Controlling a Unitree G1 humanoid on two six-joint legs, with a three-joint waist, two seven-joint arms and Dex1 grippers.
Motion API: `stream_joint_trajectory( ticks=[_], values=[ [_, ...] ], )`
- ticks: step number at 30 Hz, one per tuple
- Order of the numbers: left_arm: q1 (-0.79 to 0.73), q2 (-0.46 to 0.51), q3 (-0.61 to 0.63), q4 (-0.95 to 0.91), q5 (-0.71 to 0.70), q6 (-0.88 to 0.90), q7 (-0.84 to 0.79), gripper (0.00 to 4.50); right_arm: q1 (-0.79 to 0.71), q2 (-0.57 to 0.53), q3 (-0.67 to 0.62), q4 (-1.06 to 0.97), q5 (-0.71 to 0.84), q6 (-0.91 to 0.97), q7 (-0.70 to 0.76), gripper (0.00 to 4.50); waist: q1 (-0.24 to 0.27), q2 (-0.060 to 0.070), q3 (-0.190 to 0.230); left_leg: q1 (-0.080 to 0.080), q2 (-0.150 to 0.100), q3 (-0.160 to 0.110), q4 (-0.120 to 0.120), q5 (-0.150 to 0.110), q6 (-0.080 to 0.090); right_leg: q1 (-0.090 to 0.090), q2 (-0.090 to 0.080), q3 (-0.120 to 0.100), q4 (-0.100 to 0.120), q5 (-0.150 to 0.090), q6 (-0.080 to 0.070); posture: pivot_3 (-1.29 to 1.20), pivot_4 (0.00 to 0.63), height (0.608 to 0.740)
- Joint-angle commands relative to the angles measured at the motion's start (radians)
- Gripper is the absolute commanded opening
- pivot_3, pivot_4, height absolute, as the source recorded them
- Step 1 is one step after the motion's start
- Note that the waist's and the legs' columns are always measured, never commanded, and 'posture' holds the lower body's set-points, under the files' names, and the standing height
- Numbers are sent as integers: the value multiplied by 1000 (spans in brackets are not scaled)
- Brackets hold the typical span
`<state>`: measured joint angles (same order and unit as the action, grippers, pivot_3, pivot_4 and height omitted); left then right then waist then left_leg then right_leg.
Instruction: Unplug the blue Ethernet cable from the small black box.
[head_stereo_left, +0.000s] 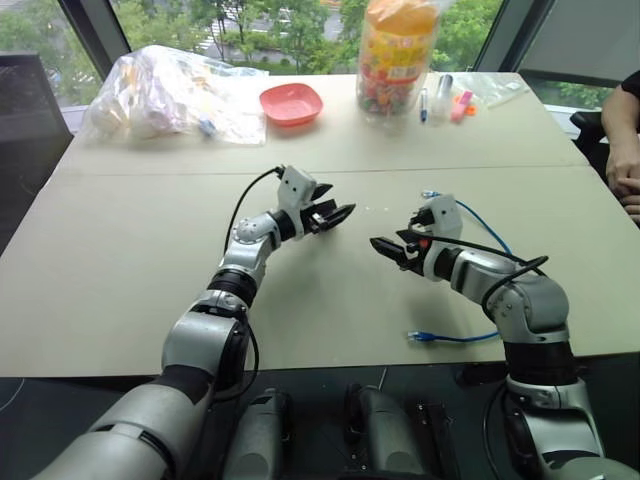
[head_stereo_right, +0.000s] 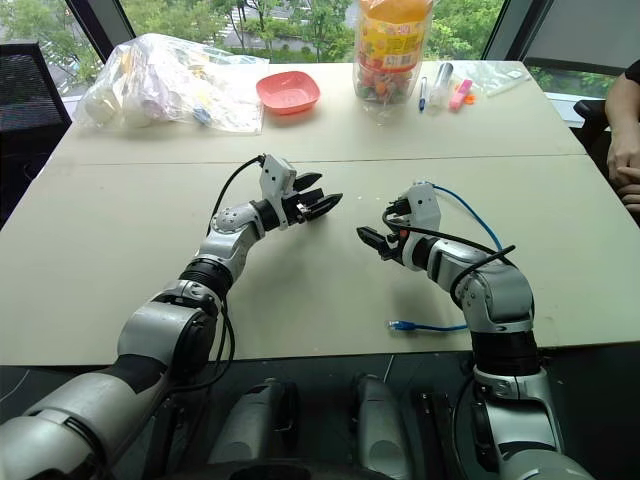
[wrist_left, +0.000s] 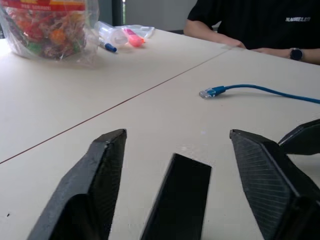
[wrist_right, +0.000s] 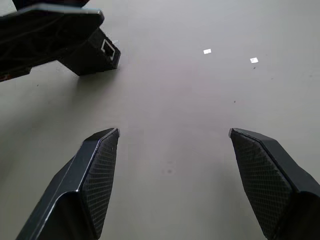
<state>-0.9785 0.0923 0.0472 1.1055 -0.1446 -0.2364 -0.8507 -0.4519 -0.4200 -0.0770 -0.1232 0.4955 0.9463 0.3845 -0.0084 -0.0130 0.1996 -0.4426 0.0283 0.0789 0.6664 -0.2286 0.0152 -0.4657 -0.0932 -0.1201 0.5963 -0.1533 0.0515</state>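
Cable already free of the box; both grippers standing spread.

The left gripper (head_stereo_left: 335, 213) is hovering open around the small black box (wrist_left: 177, 197), not pinching it; the right gripper (head_stereo_left: 388, 249) is gaping empty. The blue Ethernet cable (head_stereo_left: 478, 226) is lying on the table (head_stereo_left: 120, 260) to the right, plug unseated. Best backing away gently. The candy bag (head_stereo_left: 398, 55), red dish (head_stereo_left: 291, 102) and a person's arm (head_stereo_left: 622, 150) are sitting far off, blocking nothing.

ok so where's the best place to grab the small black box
Probably across its two long flat sides, coming from the left gripper's side: the small black box lies lengthwise between the left gripper's open fingers, with its socket end pointing away.
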Motion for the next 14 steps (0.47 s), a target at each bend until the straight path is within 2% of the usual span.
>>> stream_joint_trajectory(
  ticks=[1, 6, 10, 14],
  values=[
    [42, 58, 23, -196, -78, 152, -108, 3850, 23, -32, -35, -61, 14, -22, 36, 3668, -3, 0, 0, 0, 0, 0, 0, 0, 0, 0, 0, 0, 0, 0, 0, 0, 150, 740],
    [212, 212, 39, -687, -238, 536, -190, 3850, 94, -72, -74, -152, 59, -40, 110, 3668, -7, 0, 0, 0, 2, 0, -1, 0, 0, -1, 2, 1, 1, 0, -1, 0, 150, 740],
    [335, 353, 64, -954, -332, 760, -188, 3850, 162, -107, -90, -217, 91, -60, 176, 3668, -2, 0, 0, 1, 3, -1, 0, 0, 0, 0, 4, 1, 0, 0, -1, 0, 150, 740],
    [467, 447, 111, -1147, -404, 911, -132, 3850, 233, -134, -103, -284, 86, -133, 219, 3668, 0, 1, 0, 2, 3, -2, 0, 0, -1, 1, 4, 1, -1, -2, -5, 0, 150, 740]
  ],
)
